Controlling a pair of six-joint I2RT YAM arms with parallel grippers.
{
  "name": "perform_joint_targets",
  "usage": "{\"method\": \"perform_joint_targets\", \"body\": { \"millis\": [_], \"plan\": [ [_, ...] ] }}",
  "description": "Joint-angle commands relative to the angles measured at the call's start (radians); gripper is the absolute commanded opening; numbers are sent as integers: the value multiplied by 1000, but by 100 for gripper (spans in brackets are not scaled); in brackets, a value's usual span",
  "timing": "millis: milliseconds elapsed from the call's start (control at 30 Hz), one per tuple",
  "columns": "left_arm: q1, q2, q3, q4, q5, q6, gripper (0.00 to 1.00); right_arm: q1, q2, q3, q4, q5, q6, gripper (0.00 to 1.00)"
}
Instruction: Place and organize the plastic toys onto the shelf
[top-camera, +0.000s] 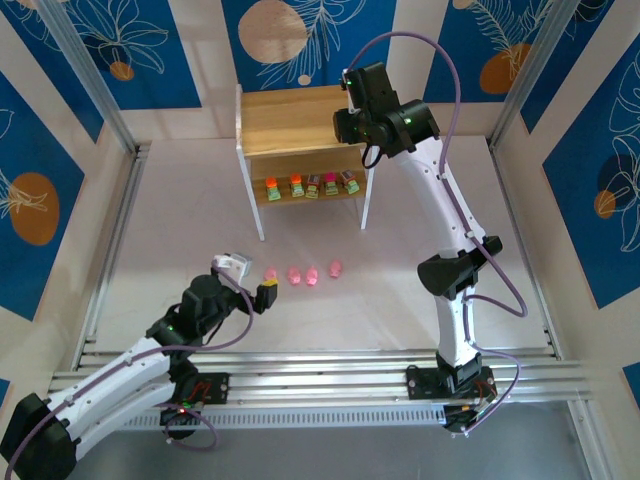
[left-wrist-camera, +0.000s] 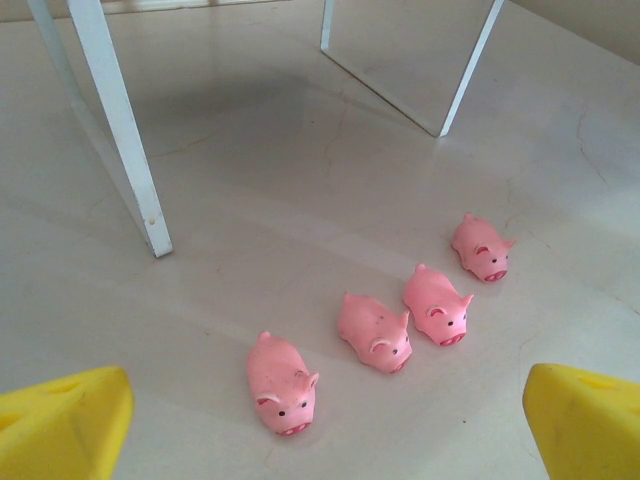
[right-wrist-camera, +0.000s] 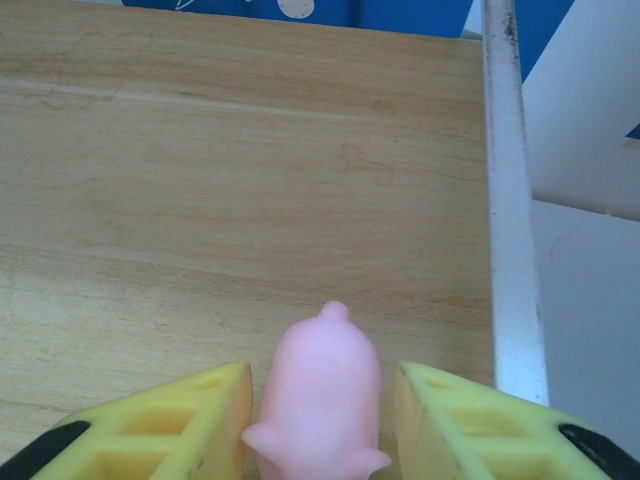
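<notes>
Right gripper (right-wrist-camera: 322, 385) pinches rounded pink plastic pig toy (right-wrist-camera: 318, 425) over light wooden shelf (right-wrist-camera: 200, 200), bottom of frame.
Looks light, smooth, probably squashy: hold its flanks gently. Left gripper (left-wrist-camera: 325, 425) hangs spread wide.

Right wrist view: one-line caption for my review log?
Right gripper flanking a pink pig over the top board of the shelf.

Pale table (top-camera: 380, 320), aluminium rails (top-camera: 320, 372) along its edge, blue leaf-patterned walls (top-camera: 130, 40)
</notes>
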Motion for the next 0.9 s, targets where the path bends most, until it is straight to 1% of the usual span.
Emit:
{"method": "perform_joint_targets", "body": {
  "millis": [0,267,333,467,600,867],
  "plan": [
    [11,4,-9,35,15,14,100,7,-12,6,11,50,-42,41],
    [12,1,-9,33,15,14,100,20,-23,-16,29,97,-72,41],
    [11,1,-9,33,14,15,100,24,-25,-15,29,96,-74,43],
    [12,0,-9,32,15,14,100,35,-37,-8,35,83,-72,50],
    [11,0,-9,34,12,15,100,42,-49,9,31,86,-65,53],
    [12,0,-10,35,9,14,100,53,-111,0,30,101,-54,55]
  ]
}}
